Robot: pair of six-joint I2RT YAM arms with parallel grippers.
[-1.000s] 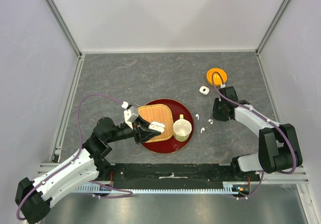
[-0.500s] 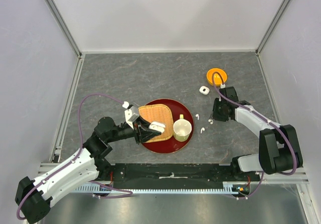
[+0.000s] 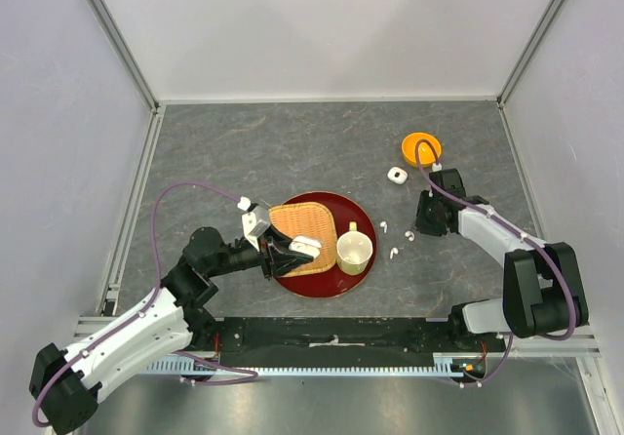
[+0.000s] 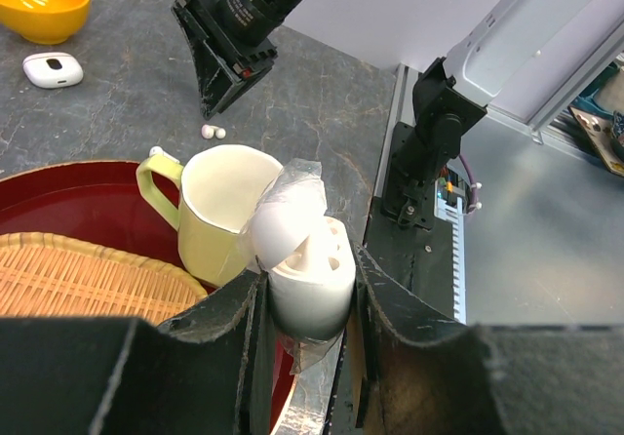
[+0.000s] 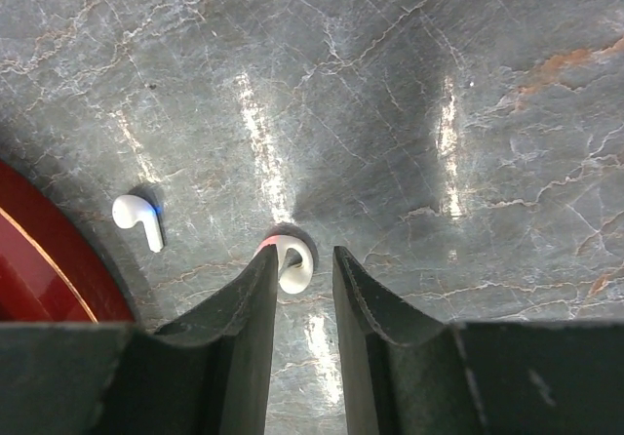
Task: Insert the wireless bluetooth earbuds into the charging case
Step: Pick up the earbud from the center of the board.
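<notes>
Your right gripper [image 5: 305,255] has crept narrower around the lower-centre earbud [image 5: 292,259], jaws not quite touching it; left gripper [image 4: 309,269] is clamped on the open case [image 4: 312,294]; pickup looks close.

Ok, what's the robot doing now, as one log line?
left gripper: shut on open case | right gripper: open, jaws either side of earbud on table | earbud not in case yet

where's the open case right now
The case is clamped in the left gripper, over the red tray in the top view, just left of the cream cup.
</notes>
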